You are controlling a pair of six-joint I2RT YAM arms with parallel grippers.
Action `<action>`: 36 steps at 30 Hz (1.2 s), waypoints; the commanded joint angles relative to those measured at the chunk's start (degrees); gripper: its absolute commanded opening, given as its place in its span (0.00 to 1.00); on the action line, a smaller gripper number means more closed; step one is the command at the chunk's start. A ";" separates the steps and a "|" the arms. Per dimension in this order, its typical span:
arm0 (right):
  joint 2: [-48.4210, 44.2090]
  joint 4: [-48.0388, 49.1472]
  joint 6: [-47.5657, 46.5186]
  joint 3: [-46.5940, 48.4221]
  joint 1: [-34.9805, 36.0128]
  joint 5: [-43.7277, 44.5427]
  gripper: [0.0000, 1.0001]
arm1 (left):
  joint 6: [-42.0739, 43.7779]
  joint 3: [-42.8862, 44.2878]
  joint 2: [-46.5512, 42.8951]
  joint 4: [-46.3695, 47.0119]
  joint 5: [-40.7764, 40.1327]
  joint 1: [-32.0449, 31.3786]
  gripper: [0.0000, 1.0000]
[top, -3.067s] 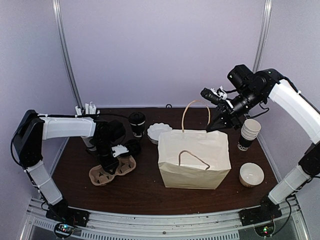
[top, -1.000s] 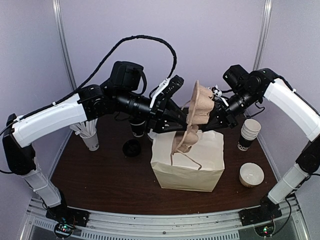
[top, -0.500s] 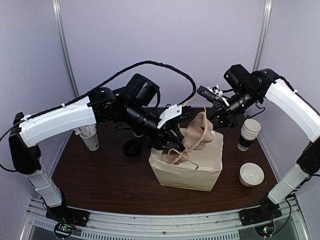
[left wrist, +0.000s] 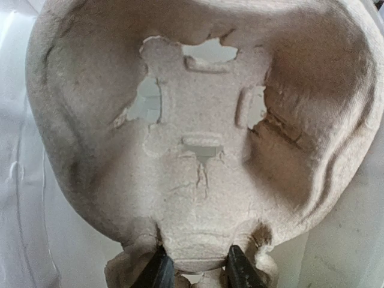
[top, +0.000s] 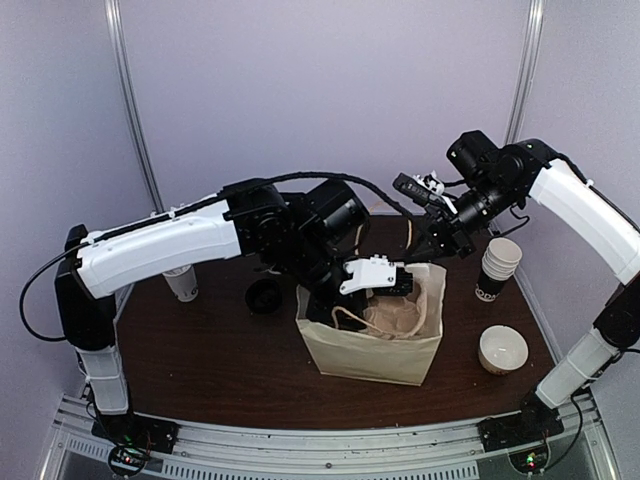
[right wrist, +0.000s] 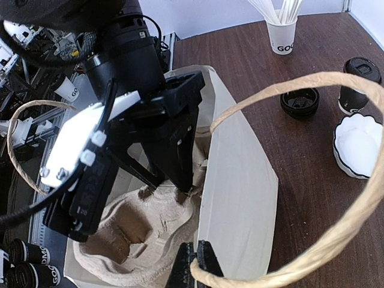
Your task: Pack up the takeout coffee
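Observation:
The takeout coffee [right wrist: 359, 83], a small paper cup with a black lid, stands on the table beyond the bag in the right wrist view; my left arm hides it in the top view. My left gripper [top: 375, 290] is down inside the white paper bag [top: 370, 352], shut on the middle tab of a brown pulp cup carrier [left wrist: 198, 150]. The carrier [top: 395, 318] lies tilted inside the bag. My right gripper [right wrist: 196, 264] is shut on the bag's far rope handle [right wrist: 288, 90] at its foot, at the bag's back edge [top: 437, 243].
A stack of nested cups [top: 497, 265] and a white bowl [top: 503, 348] stand right of the bag. A white cup of straws [top: 182, 283] and a loose black lid [top: 264, 296] are to the left. Another white bowl [right wrist: 359, 147] sits near the coffee.
My left gripper has come down with the carrier, from hanging above the bag to inside it. My right gripper has stayed on the handle.

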 commanded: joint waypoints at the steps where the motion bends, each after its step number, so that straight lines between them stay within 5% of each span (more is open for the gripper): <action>1: -1.44 1.16 0.81 -0.85 0.33 -0.56 0.00 | 1.78 4.31 3.12 -6.00 -5.71 -0.96 0.29; 4: -1.36 1.51 1.16 -0.82 0.35 -0.45 0.05 | 1.23 6.44 5.08 -7.39 -6.26 -0.98 0.29; 6: -1.26 1.67 1.90 -0.34 0.35 0.16 0.23 | 0.64 9.16 6.87 -9.71 -6.38 -0.98 0.29; 9: -1.46 1.03 2.69 1.19 -0.20 0.88 0.38 | 0.05 12.98 9.00 -12.80 -7.02 -0.98 0.29; 17: -4.73 -4.57 1.98 8.00 -5.56 -1.06 0.60 | -1.57 13.22 9.21 -16.51 -8.93 -0.98 0.30; 26: -10.61 -12.49 -6.59 5.88 -5.06 -3.15 0.46 | -1.76 14.53 10.49 -17.80 -11.35 -0.43 0.31; 30: -12.00 -13.78 -7.59 3.38 2.70 1.87 0.37 | -2.10 16.80 11.62 -18.50 -9.47 1.19 0.32; 36: -12.70 -15.87 -9.45 4.11 9.48 6.31 0.40 | -2.31 16.56 11.93 -18.59 -6.55 3.66 0.32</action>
